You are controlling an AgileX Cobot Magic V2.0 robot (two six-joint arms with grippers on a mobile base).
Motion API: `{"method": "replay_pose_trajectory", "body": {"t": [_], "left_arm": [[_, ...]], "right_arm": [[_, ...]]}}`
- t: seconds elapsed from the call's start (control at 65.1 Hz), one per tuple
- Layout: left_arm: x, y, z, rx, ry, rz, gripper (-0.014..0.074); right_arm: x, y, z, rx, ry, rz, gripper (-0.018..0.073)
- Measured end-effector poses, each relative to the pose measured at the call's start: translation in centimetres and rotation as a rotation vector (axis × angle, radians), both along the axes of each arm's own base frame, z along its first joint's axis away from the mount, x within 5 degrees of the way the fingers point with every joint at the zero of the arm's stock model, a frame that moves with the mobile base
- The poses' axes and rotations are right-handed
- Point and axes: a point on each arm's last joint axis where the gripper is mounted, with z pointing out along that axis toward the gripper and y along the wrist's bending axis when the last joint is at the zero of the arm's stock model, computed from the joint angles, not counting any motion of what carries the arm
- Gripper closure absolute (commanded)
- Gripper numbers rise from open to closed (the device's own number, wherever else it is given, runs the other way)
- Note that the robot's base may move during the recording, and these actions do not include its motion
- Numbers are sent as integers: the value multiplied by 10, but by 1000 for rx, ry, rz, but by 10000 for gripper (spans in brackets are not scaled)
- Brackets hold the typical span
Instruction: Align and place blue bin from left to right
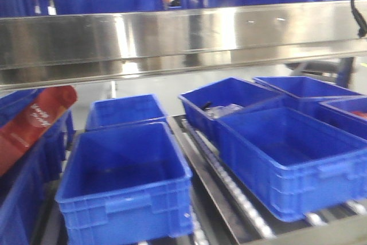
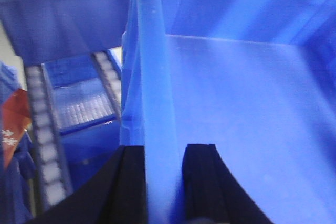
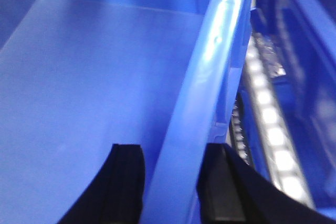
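Observation:
Both wrist views look into one blue bin (image 2: 236, 103), bright blue with a thick rim and a bare floor (image 3: 94, 77). My left gripper (image 2: 164, 148) is shut on its left wall: one black finger sits outside the rim, the other inside. On the opposite wall my right gripper (image 3: 174, 148) is shut the same way, with the rim running up between its fingers. Neither gripper shows in the front view, and I cannot tell which of the bins there is the held one.
Several blue bins sit on roller rails (image 1: 229, 187): one front left (image 1: 123, 182), one behind it (image 1: 126, 110), others at right (image 1: 287, 159). A steel shelf beam (image 1: 183, 32) spans above. A red pack (image 1: 34, 121) lies at far left. Rollers (image 3: 268, 114) run just right of the held wall.

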Motion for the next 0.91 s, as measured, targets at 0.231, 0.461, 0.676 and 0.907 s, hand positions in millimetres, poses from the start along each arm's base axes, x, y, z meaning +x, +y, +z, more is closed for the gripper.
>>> {"method": "replay_pose_trajectory", "body": {"t": [0.231,0.461,0.676,0.907], "left_arm": [[0,0,0,-3,-1,0,708],[0,0,1,-7,-10,-1,708],[1,-1,3,-16,-30,-4,708],[1,-1,3,-17,-30,-6,708]], "right_arm": [[0,0,0,0,2,0,628],[0,0,0,-1,-2,-1,628],[1,-1,0,-7,-8,-3,628],[1,-1,0,-9,-9,-3,628]]}}
